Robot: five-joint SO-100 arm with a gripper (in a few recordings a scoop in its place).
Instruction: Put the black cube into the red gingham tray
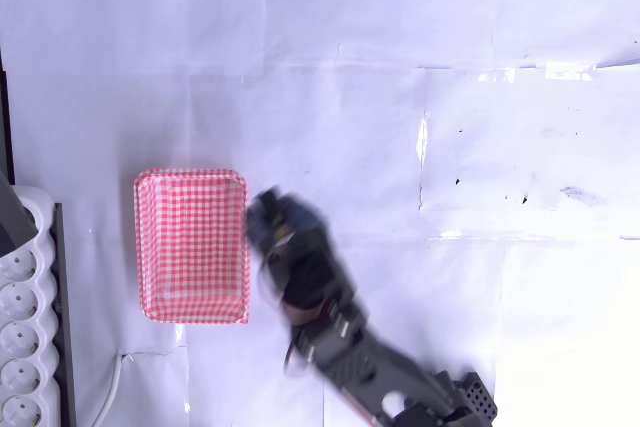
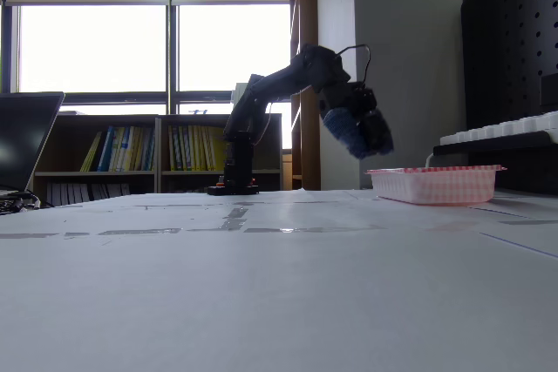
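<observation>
Tool: the tool (image 1: 268, 219) is blurred in the overhead view and sits just right of the tray's right rim, near its upper half; in the fixed view (image 2: 364, 138) it hangs in the air, tips slanting down toward the tray's near end. I cannot tell whether it is spread or clenched, nor whether it grips anything.
Cube: I cannot make out the black cube anywhere; if it sits between the fingers, the blur hides it.
Arm: the arm (image 2: 279, 84) rises from its base, bends at the elbow and reaches out level, then the wrist drops steeply. From above it (image 1: 340, 337) runs in from the lower right corner toward the tray.
Tray: the tray (image 1: 192, 245) lies flat on the desk, long side running up and down the overhead view, and its checked floor looks bare. In the fixed view it (image 2: 433, 184) sits right of and below the tool.
Desk: the desk (image 1: 400, 127) is covered in white sheets taped at the seams.
Strip: a white power strip (image 1: 22, 347) lies at the left edge, apart from the tray.
</observation>
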